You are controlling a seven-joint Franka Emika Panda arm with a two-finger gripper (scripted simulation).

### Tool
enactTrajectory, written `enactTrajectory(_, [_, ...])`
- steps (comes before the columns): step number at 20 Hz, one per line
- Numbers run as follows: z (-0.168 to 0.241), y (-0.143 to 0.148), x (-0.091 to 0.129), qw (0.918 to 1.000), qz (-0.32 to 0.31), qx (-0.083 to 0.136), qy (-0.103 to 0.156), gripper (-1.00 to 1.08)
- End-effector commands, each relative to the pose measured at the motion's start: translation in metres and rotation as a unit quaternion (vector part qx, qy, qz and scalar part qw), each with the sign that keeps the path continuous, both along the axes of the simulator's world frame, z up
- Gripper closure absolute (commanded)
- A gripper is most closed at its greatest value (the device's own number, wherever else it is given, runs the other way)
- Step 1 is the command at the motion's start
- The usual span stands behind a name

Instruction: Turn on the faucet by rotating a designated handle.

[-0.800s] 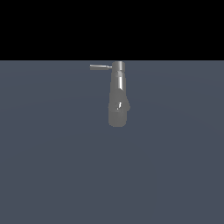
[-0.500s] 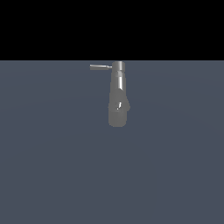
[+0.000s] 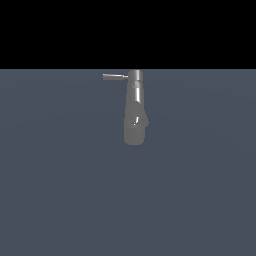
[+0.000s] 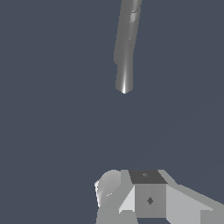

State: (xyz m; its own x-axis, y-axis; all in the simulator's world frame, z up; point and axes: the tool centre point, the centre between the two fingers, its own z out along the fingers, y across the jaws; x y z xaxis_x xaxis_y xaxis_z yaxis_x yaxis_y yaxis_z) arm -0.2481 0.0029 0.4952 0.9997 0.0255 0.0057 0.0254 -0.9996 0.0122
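Wrist view — gripper (image 4: 131,199) cropped, faucet (image 4: 125,52) apart.

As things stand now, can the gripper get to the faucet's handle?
Probably yes. In the wrist view only bare surface lies between the gripper and the faucet. In the exterior view the handle juts out unobstructed, with no arm visible.

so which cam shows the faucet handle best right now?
Exterior view. There the handle shows as a thin rod sticking out toward the exterior view's left from the narrow end of the faucet, nothing touching it. The wrist view shows only the faucet body and part of the gripper; I can't make out the handle there.
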Motion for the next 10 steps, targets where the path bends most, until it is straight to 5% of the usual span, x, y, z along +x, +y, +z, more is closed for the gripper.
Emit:
enactTrajectory(1, [0.0,0.0,0.002,1.0,-0.004,0.001,0.0,1.08])
enactTrajectory(10, [0.004,0.003,0.031,0.9985,-0.051,0.018,0.004,1.08])
